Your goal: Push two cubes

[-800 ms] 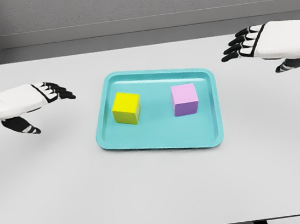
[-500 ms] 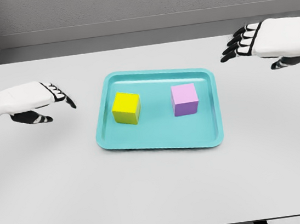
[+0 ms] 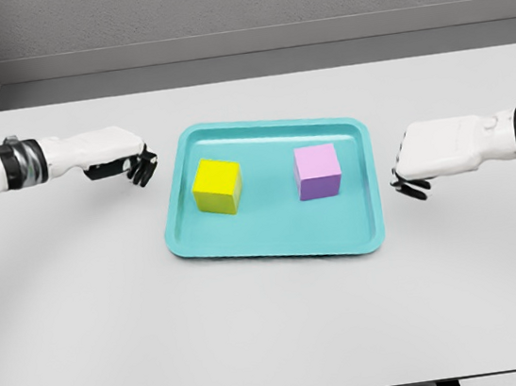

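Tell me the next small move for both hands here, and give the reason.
Probably bring both hands inward over the tray's rim. The left hand sits outside the teal tray on its left, the right hand outside on its right, neither touching a cube. The yellow cube and purple cube stand apart inside the tray, so each hand must first reach its nearer cube.

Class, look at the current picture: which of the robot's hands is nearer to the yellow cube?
Left. The left hand sits just outside the tray's left rim, close to the yellow cube. The right hand is beyond the tray's right rim, past the purple cube.
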### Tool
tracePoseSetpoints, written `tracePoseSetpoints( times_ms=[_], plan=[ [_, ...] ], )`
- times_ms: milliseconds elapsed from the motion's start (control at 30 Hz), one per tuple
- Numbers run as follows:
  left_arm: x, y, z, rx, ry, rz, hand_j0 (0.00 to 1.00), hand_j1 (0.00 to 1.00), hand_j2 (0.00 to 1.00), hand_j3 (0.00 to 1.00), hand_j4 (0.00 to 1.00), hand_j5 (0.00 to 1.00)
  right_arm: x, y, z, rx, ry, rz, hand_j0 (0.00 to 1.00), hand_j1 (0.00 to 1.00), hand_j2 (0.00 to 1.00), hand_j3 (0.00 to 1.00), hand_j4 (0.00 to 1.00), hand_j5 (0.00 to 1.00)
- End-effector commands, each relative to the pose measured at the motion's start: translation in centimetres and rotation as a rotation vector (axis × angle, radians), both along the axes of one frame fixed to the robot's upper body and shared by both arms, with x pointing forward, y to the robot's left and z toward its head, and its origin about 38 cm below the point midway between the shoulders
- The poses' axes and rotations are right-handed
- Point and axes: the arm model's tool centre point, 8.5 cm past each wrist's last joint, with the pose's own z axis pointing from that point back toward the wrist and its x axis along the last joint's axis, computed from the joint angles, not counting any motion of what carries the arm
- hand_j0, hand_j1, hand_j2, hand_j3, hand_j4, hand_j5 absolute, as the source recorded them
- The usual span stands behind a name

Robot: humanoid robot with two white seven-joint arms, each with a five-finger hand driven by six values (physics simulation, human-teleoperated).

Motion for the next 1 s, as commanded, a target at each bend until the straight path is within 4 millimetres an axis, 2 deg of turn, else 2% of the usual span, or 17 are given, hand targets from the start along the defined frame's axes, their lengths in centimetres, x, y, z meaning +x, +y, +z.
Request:
tracePoseSetpoints(
  times_ms=[0,133,200,333,433,600,733,800,967],
  plan=[
    [-0.5,-1.9,-1.9,0.024,0.042,-0.046,0.08,0.08,0.08,0.08,0.08,0.08,0.9,0.3,-1.3,-0.004,0.014,-0.016,0.09,0.09,0.09,0.09,0.09,0.09],
    [-0.3,-2.7,-0.7,0.027,0.016,-0.073,0.11,0.11,0.11,0.11,0.11,0.11,2.7,0.5,-3.0,0.001,0.035,-0.059,0.10,0.10,0.10,0.10,0.10,0.10],
    [-0.4,-2.9,-0.7,0.027,0.015,-0.079,0.11,0.11,0.11,0.11,0.11,0.11,3.8,0.6,-2.7,0.012,0.027,-0.078,0.12,0.12,0.12,0.12,0.12,0.12],
    [-0.4,-4.0,-0.8,0.014,0.015,-0.095,0.12,0.12,0.12,0.12,0.12,0.12,4.4,1.3,-1.7,0.022,0.003,-0.066,0.13,0.13,0.13,0.13,0.13,0.13],
    [-0.5,-4.3,-1.0,0.024,0.016,-0.104,0.12,0.12,0.12,0.12,0.12,0.12,4.6,1.9,-2.5,0.010,0.024,-0.057,0.13,0.13,0.13,0.13,0.13,0.13],
    [-0.5,-4.6,-1.2,0.024,0.019,-0.108,0.13,0.13,0.13,0.13,0.13,0.13,6.6,2.1,-3.7,0.005,0.056,-0.101,0.13,0.13,0.13,0.13,0.13,0.13],
    [-0.5,-5.1,-1.3,0.020,0.021,-0.114,0.13,0.13,0.13,0.13,0.13,0.13,6.9,2.6,-4.2,0.003,0.067,-0.099,0.13,0.13,0.13,0.13,0.13,0.13],
    [-0.5,-5.1,-1.3,0.019,0.021,-0.116,0.13,0.13,0.13,0.13,0.13,0.13,7.1,3.0,-5.2,-0.002,0.088,-0.103,0.13,0.13,0.13,0.13,0.13,0.13],
    [-0.5,-6.0,-1.4,0.009,0.021,-0.129,0.13,0.13,0.13,0.13,0.13,0.13,7.6,3.0,-5.3,-0.009,0.085,-0.115,0.13,0.13,0.13,0.13,0.13,0.13]
  ],
)
